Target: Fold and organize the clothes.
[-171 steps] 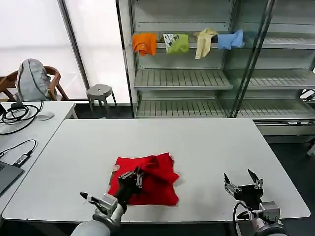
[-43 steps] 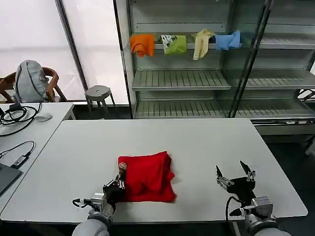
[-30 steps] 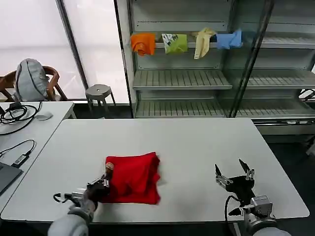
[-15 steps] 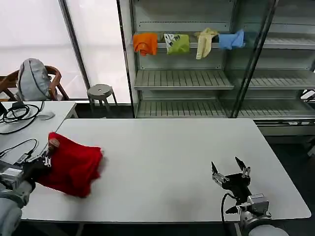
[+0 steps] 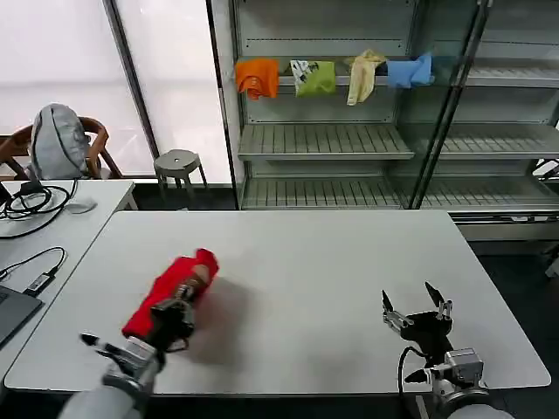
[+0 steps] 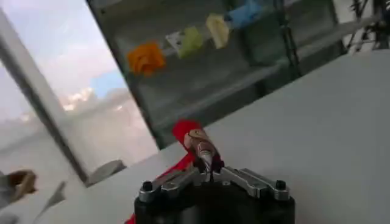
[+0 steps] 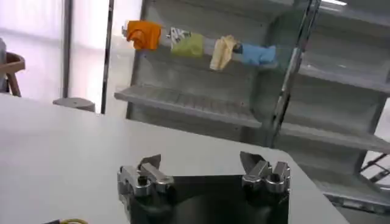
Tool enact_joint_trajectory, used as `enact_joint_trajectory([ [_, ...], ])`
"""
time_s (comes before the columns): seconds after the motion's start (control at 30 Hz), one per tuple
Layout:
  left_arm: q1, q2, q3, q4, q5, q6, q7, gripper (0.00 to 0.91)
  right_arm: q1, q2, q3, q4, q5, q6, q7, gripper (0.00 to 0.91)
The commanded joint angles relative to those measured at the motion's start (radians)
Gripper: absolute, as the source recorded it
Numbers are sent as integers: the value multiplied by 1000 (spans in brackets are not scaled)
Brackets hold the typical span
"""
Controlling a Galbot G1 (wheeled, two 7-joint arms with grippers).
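Within left hand [image 5: 177,307], red T-shirt [image 5: 162,292]

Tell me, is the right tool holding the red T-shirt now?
No, the right tool hangs open with nothing in it, while the left tool grips the red T-shirt.

Item count, current frame.
Red T-shirt [image 5: 166,292]: 1, bunched. Grippers: 2, left gripper [image 5: 179,310] and right gripper [image 5: 417,312]. Small garments hung on the shelf rail: 4, namely orange garment [image 5: 256,76], green garment [image 5: 314,78], cream garment [image 5: 362,72], blue garment [image 5: 407,71]. White tables: 2, main table [image 5: 332,279] and side table [image 5: 83,196]. Stool [image 5: 177,166]: 1. Wooden chair [image 5: 92,140]: 1. Grey backpack [image 5: 57,140]: 1.
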Motion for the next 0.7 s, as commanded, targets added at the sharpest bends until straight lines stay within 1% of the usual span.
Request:
enact_joint_trajectory([
  [0.03,-228,-284,490,188,1,20,-225,20,0,-6,25,-3,-3,-5,-1,907],
  [0.1,-279,-316,487,242,-47,29,-331,20,6,-6,24,-4,-4,-8,-1,907],
  [0.13,-292,-323,485,252,-66,32,-353,20,8,-5,23,-4,-4,-9,-1,907],
  [0.2,-322,-353,485,271,-118,65,-422,20,27,-8,20,-12,-11,-12,-8,907],
  [0.23,-325,-358,484,275,-129,66,-439,20,32,-9,18,-16,-23,-11,-10,907],
  [0.27,-326,-367,475,284,-135,74,-451,20,50,-12,13,-22,-55,-15,-5,907],
  [0.3,-327,-370,473,292,-143,74,-474,20,65,-16,10,-26,-66,-19,6,907],
  [0.33,-329,-377,470,300,-164,77,-489,20,80,-22,4,-32,-47,-13,19,907],
  [0.37,-330,-385,457,304,-180,84,-493,20,90,-25,9,-35,-32,-14,16,907],
  [0.43,-341,-406,437,315,-224,90,-547,20,138,-41,28,-44,-2,-23,-12,907],
  [0.5,-353,-430,423,316,-258,89,-571,20,180,-53,41,-57,10,-15,-21,907],
  [0.53,-358,-433,422,312,-266,89,-575,20,202,-60,44,-66,30,-13,-19,907],
  [0.7,-358,-436,437,304,-288,90,-567,20,258,-80,42,-102,43,-14,-19,907],
])
